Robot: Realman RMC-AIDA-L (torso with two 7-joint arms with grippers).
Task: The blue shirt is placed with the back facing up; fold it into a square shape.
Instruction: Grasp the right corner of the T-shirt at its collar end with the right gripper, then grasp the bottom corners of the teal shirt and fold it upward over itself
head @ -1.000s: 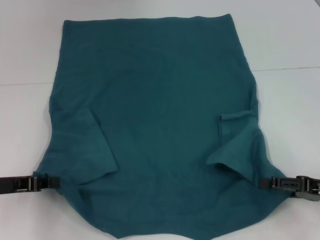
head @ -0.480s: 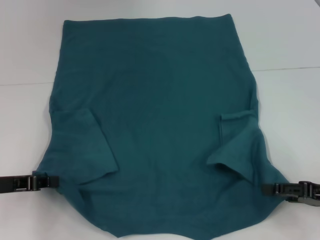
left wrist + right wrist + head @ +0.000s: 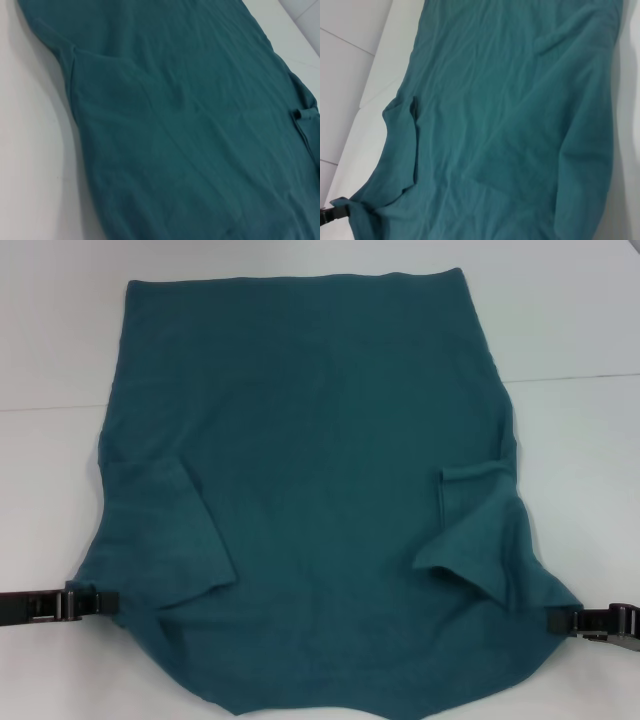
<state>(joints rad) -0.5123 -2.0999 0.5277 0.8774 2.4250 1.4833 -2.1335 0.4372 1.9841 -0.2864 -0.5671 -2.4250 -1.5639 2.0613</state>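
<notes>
- Two grippers at near corners of the blue shirt, one per side.
- Left gripper: low at near-left, tips against shirt's near-left corner; cloth bunched over the tips, so prob. pinched on it, jaws narrow.
- Right gripper: near-right, tips at the shirt's near-right corner edge; can't tell if closed on cloth or just beside it.
- Shirt lies spread on white table, plain side up, no lettering seen. Near edge curves and runs off bottom of head view.
- Both sleeves folded inward onto the body: left sleeve flap lies flat, right sleeve flap rumpled w/ a raised crease.
- Far hem straight, roughly parallel to table's far side; shirt narrower at far end than near end.
- Wrist views show only teal cloth and table; in right wrist view the left gripper's tip shows at a corner.
</notes>
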